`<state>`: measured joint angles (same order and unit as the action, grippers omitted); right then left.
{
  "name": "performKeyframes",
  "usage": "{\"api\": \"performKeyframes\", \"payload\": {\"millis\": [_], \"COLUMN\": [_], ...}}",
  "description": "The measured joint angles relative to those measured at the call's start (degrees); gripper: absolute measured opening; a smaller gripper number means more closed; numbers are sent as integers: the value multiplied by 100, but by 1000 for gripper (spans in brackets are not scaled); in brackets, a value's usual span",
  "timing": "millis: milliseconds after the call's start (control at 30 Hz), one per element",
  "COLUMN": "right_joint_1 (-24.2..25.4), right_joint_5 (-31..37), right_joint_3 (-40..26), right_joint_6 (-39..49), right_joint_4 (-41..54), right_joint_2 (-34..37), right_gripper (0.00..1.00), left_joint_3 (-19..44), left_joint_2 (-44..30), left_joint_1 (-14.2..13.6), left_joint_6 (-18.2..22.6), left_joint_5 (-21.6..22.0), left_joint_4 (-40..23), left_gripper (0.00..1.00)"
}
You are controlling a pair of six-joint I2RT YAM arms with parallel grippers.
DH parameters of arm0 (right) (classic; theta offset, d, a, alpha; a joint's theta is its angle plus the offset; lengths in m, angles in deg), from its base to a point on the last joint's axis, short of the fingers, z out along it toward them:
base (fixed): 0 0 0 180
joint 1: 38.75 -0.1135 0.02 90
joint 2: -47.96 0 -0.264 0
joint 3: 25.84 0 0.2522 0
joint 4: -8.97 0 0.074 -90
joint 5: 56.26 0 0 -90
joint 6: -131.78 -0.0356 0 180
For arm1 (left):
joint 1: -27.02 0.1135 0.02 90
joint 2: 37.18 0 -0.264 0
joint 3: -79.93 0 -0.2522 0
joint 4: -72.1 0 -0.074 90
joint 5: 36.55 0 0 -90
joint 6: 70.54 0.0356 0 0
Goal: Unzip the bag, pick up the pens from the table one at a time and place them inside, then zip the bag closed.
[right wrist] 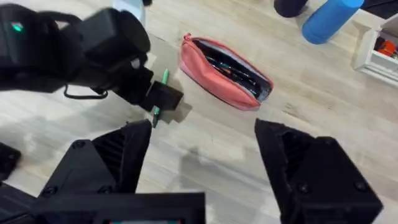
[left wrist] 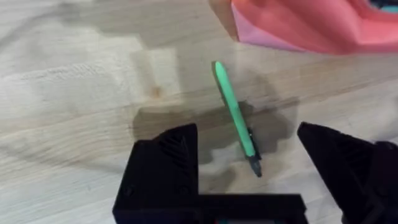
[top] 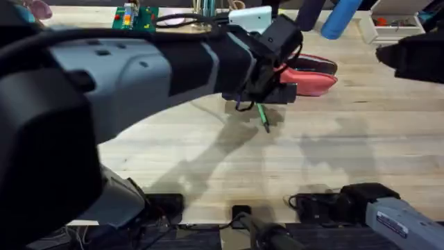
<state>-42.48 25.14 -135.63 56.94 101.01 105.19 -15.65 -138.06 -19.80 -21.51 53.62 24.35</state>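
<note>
The coral-pink bag (top: pixel 313 78) lies on the table (top: pixel 208 160) with its zipper open, and slim dark items show inside the bag (right wrist: pixel 225 70). A green pen (top: pixel 262 117) with a dark tip lies flat on the wood just in front of it. My left gripper (top: pixel 266 96) hovers over this pen (left wrist: pixel 236 116), open, one finger on each side of the pen and neither touching it. My right gripper (right wrist: pixel 205 162) is open and holds nothing, raised above the table and looking down at the bag and the left gripper (right wrist: pixel 157 99).
A blue cylinder (top: pixel 339 21) stands behind the bag. A white box (top: pixel 251 18) and a small green board (top: pixel 135 18) sit at the far edge, and a white tray (top: pixel 395 26) at the far right. The right arm (top: pixel 416 55) looms dark at the upper right.
</note>
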Motion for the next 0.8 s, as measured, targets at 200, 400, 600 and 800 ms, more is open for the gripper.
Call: {"api": "performKeyframes", "payload": {"millis": [200, 400, 600, 800], "right_joint_1": [0, -2, -135, -175], "right_joint_5": [0, 0, 1, 2], "right_joint_3": [0, 0, 0, 0], "right_joint_6": [0, 2, 0, 0], "right_joint_4": [0, 0, 0, 0], "right_joint_2": [0, 0, 0, 0], "right_gripper": [997, 996, 996, 996], "left_joint_3": [0, 0, 4, 29], "left_joint_2": [-205, -418, -583, -630], "left_joint_1": [-103, -110, -196, -243], "left_joint_6": [0, -2, 0, -29], "left_joint_5": [278, 445, 706, 834], "left_joint_4": [-31, 16, 63, 56], "left_gripper": [995, 995, 995, 995]}}
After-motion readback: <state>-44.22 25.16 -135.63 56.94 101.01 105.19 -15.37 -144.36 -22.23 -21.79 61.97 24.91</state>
